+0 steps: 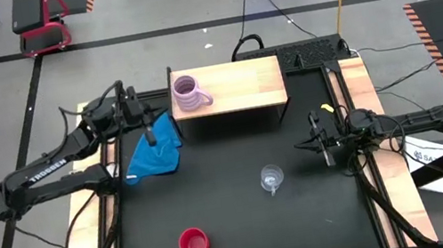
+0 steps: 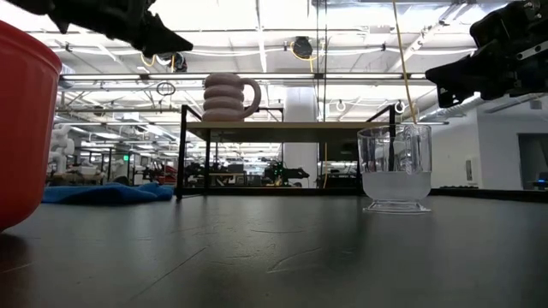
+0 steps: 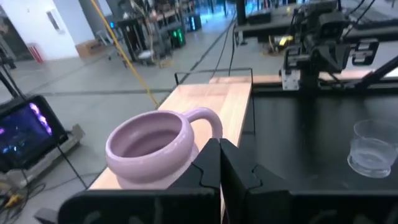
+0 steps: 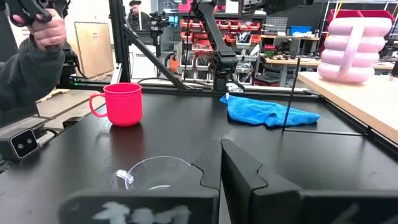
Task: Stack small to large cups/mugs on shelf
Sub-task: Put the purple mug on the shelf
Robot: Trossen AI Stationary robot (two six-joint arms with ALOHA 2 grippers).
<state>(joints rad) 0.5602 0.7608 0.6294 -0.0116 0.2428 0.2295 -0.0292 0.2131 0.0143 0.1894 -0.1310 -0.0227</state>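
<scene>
Lilac mug (image 1: 187,93) stands on the shelf (image 1: 242,86); red mug (image 1: 193,244) and glass cup (image 1: 272,177) sit on the table. Left gripper (image 1: 149,134) and right gripper (image 1: 322,145) are both closed, empty. Risks: the right gripper tipping the light glass on approach; the glass slipping between the fingers.

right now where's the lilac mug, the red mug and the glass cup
lilac mug (image 1: 187,93), high view, ribbed body
red mug (image 1: 192,243), high view, inside of the bowl
glass cup (image 2: 394,167), low view, clear wall
</scene>
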